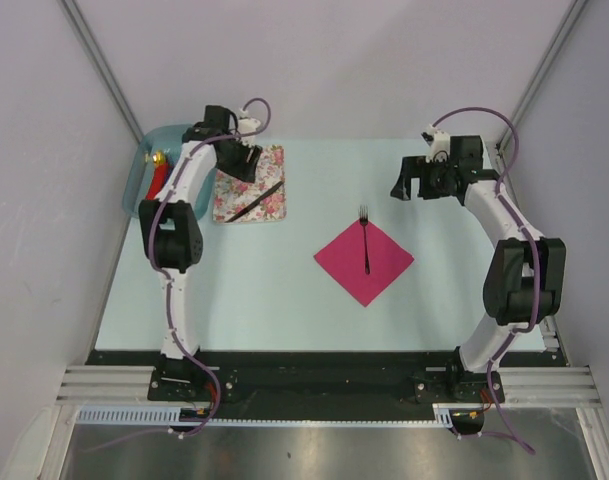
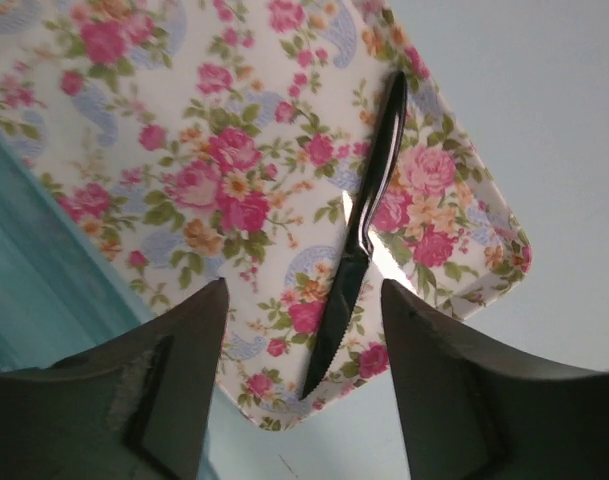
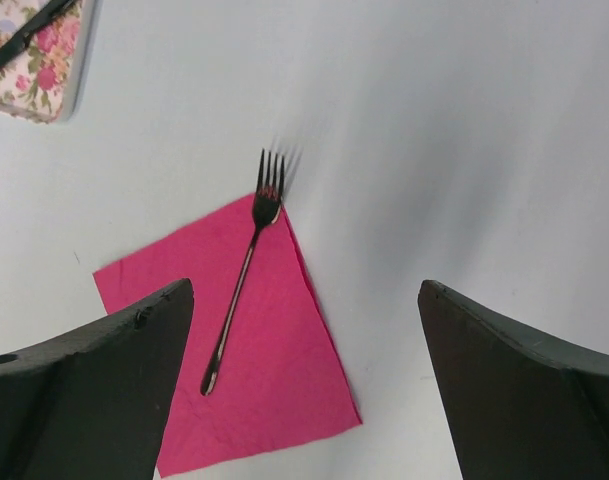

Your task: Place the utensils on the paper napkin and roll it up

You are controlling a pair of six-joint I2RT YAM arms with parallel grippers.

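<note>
From above, the slim dark metal fork (image 1: 365, 240) lay on the magenta square paper napkin (image 1: 379, 268), with bare pale table (image 1: 234, 290) all round. Left wrist: the left gripper (image 2: 304, 292) stood apart over the slim dark table knife (image 2: 356, 235) on the rose-print rectangular tray (image 2: 164, 150). Right wrist: the right gripper (image 3: 304, 290) gaped wide, empty.

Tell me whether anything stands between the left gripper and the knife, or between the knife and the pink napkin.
Nothing visible does. The knife lies uncovered on the floral tray under the open left gripper. Only bare table separates the tray from the napkin, where the fork already lies.
</note>
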